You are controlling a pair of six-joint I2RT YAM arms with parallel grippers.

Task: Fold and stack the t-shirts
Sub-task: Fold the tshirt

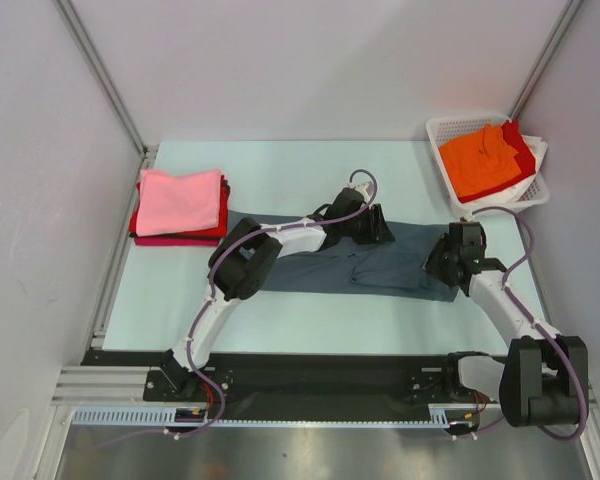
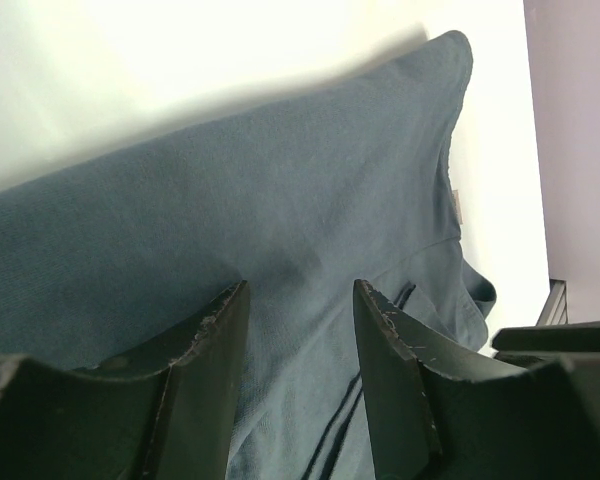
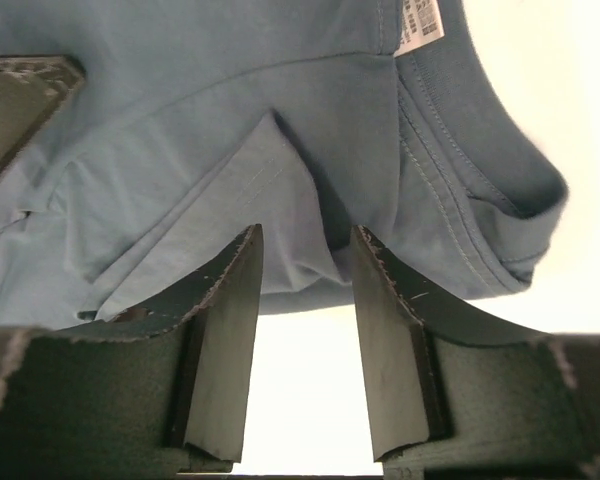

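Note:
The slate blue-grey t-shirt lies as a long folded strip across the middle of the table. My left gripper hovers over its far edge near the middle, jaws open, with only flat fabric under the fingertips. At the strip's right end my right gripper is open too; the edge of the shirt reaches just between its fingertips, bare table behind. The collar with a white label shows there. A folded stack topped by a pink t-shirt sits at the left.
A white lattice basket at the back right holds an orange t-shirt over a red one. Grey walls close in both sides. The black base rail runs along the near edge.

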